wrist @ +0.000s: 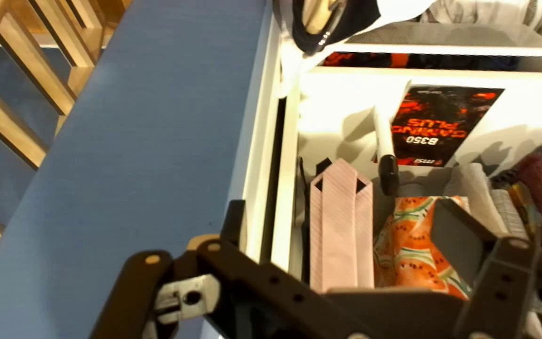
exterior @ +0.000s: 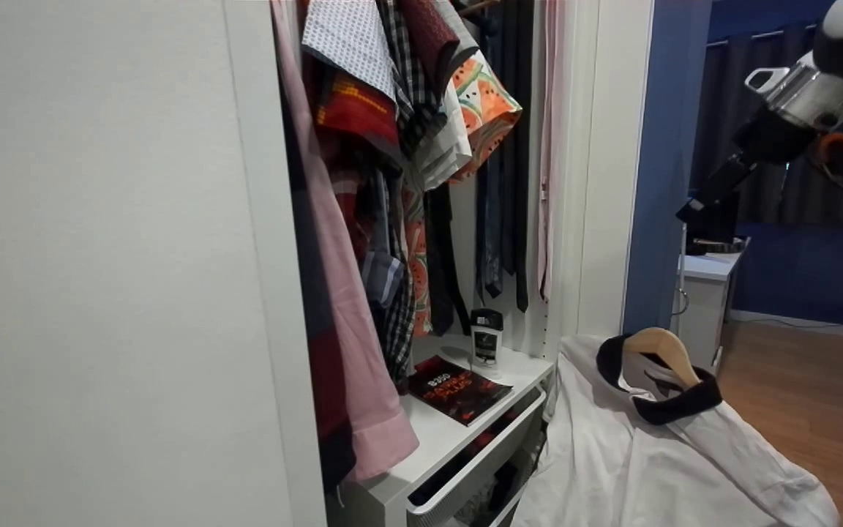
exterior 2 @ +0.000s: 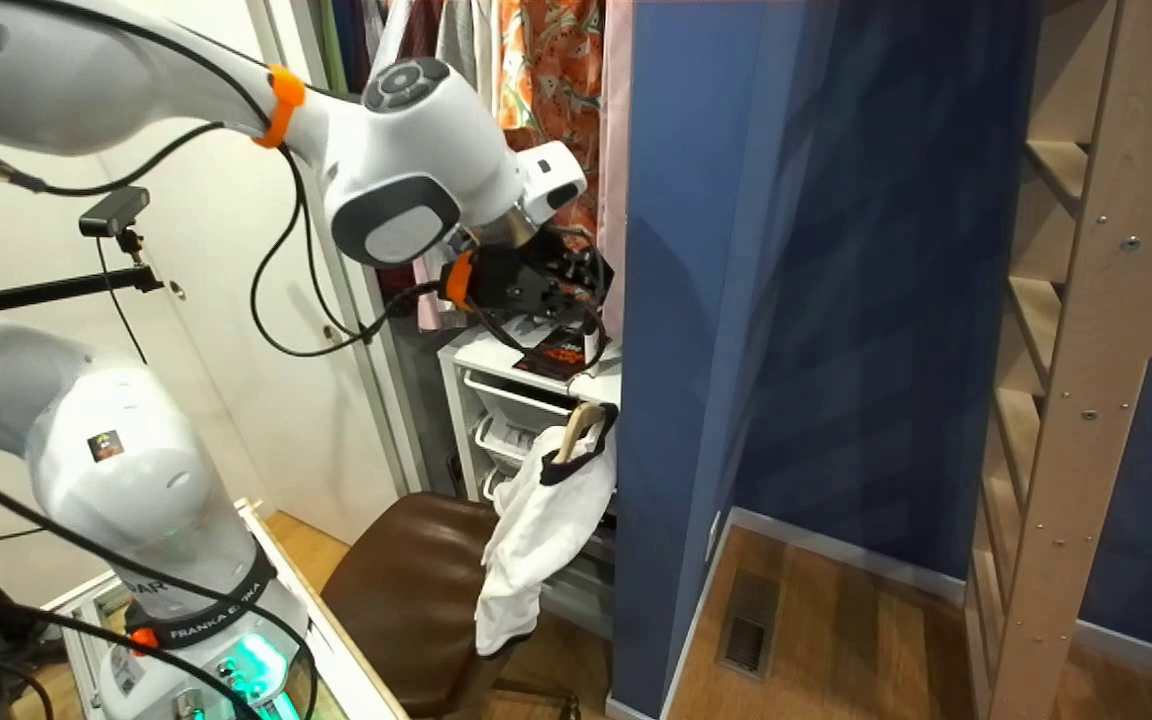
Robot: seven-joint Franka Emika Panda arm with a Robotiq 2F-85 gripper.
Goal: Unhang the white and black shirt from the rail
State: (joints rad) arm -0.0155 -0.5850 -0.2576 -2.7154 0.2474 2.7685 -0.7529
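Observation:
The white shirt with a black collar, on a pale wooden hanger (exterior: pixel 661 351), is at the lower right of an exterior view (exterior: pixel 648 468). In another exterior view, the shirt (exterior 2: pixel 546 540) hangs in front of the drawers, reaching down beside a brown chair. Its collar (wrist: pixel 303 35) and a metal hook show at the top edge of the wrist view. What holds the hanger up cannot be told. My gripper (wrist: pixel 347 226) is open and empty, its fingers wide apart. It is above and apart from the shirt in both exterior views (exterior: pixel 692 208) (exterior 2: pixel 591 275).
Hung clothes, including a pink garment (exterior: pixel 352 344), a watermelon-print cloth (exterior: pixel 480 110) and a pink tie (wrist: pixel 340 226), fill the closet. A booklet (exterior: pixel 458 388) and deodorant stick (exterior: pixel 486 340) are on the drawer unit. A blue wall (exterior 2: pixel 686 300) borders the closet opening; the brown chair (exterior 2: pixel 406 590) stands below.

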